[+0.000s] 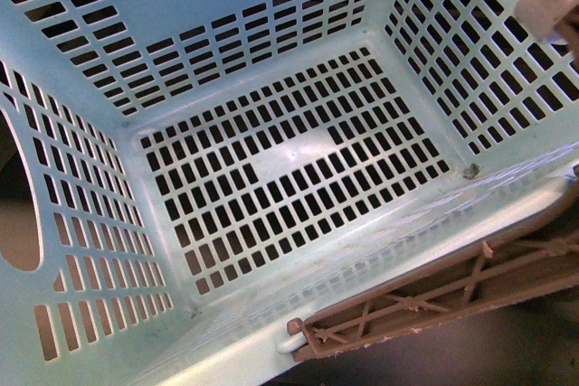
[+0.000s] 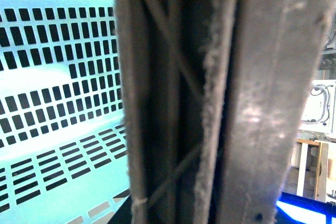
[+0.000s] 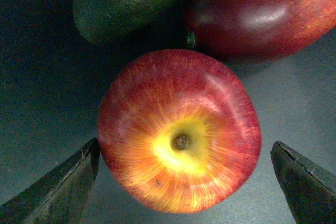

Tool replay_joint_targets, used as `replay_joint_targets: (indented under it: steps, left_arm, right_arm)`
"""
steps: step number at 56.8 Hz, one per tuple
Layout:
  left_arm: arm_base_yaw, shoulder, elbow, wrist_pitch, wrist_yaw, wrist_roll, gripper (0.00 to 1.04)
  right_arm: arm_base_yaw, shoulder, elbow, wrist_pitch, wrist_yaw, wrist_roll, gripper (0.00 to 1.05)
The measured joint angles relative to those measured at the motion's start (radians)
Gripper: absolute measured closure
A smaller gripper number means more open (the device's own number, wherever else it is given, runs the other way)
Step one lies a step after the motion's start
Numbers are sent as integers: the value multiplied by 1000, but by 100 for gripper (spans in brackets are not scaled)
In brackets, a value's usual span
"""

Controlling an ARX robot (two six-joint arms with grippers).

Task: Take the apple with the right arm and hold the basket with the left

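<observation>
Two end effectors: only the right one shows plainly; the left one's fingers cannot be made out.
Right end effector (image 3: 185, 141): spread wide, holding nothing, with one dark finger on each side of the apple.
Finger spacing: one finger is just beside the apple's skin, perhaps touching, while the other stands clearly apart.
Apple (image 3: 178, 129): sits stem upward on the desk (image 3: 42, 103), red with a yellow-orange patch round the stem, between the fingers. No desk edge or corner is in view to place it by.
Neighbours: a dark green lumpy object (image 3: 121, 3) and a large dark red fruit (image 3: 262, 9) lie just beyond the apple, the red one very close to it or touching.
Left end effector: I cannot tell whether it is closed; the left wrist view is filled by the brown-grey handle (image 2: 178, 103), blurred and very near the lens.
Basket (image 1: 271, 61): turquoise, slotted, empty inside, filling the front view at a tilt, with the handle along its near rim.
Step, as I judge it: closing on the apple is next, and the lift has not begun.
Risk one: the uneven spacing could push the round apple sideways as the fingers close, rolling it into its neighbours.
Risk two: a shallow, glancing grip on smooth skin could let it slip free on lifting.
Risk three: if the handle is loosely held, the tilted basket could swing or drop.
</observation>
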Motion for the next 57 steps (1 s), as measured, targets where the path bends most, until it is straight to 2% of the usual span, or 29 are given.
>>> replay_joint_targets:
  steps: [23, 28, 31, 47, 57]
  left_arm:
    - [0, 0, 0, 0, 0, 0, 89]
    - [0, 0, 0, 0, 0, 0, 89]
    - [0, 0, 0, 0, 0, 0, 89]
    - [0, 0, 0, 0, 0, 0, 89]
    - [0, 0, 0, 0, 0, 0, 89]
  right_arm:
    - [6, 68, 67, -12, -9, 43, 9]
    - [6, 72, 68, -11, -6, 46, 21]
    - [6, 71, 63, -6, -11, 45, 24]
    - [0, -41, -69, 25, -47, -44, 25]
    - [-8, -273, -176, 2, -71, -127, 25]
